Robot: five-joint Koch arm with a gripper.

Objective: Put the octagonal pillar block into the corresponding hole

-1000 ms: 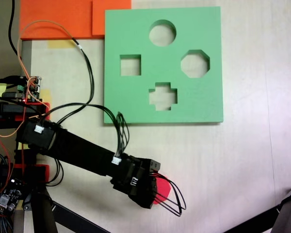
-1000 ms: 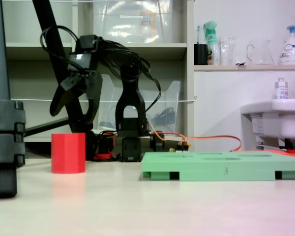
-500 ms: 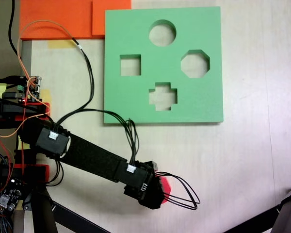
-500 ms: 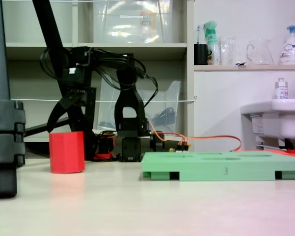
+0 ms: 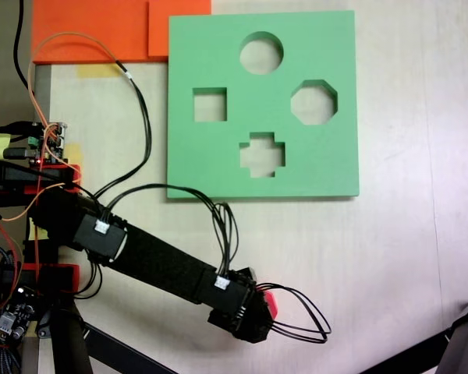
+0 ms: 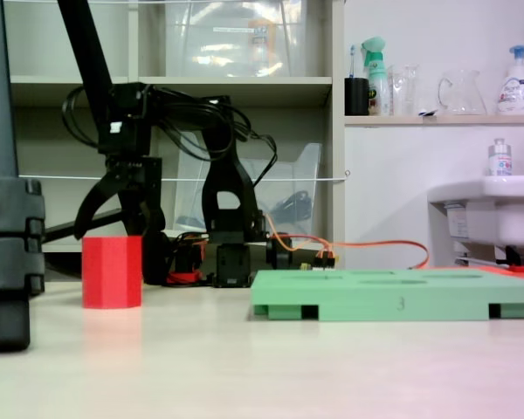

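In the low fixed view, the pale bench (image 6: 271, 367) runs bare across the foreground, with a thick dark post (image 6: 4, 175) standing at the left edge. Behind it the octagonal pillar block (image 6: 112, 271) stands upright on the bench, bright red, well left of the green foam board (image 6: 393, 301), which lies flat on short feet. Directly above the block hang the jaws (image 6: 113, 214), spread apart, one black finger reaching down on each side of the block's top; whether either finger touches the foam cannot be told. The black arm (image 6: 218, 188) rises behind, draped with looping black cables. Farther back stand shelves with a clear plastic bin, and to the right a white basin and bottles on a ledge.

In the fixed view from above, the arm (image 5: 148, 257) stretches from the left edge toward the lower middle, and its wrist covers most of the block (image 5: 269, 302), of which a red sliver shows at the right. The jaws are hidden under the wrist here. The board (image 5: 218, 156) lies farther up the picture, well apart from the block, and the corresponding hole (image 5: 313, 102) sits open near its right side, beside round, square and cross-shaped cutouts. Orange foam sheets (image 5: 93, 31) lie past the board's upper left corner.
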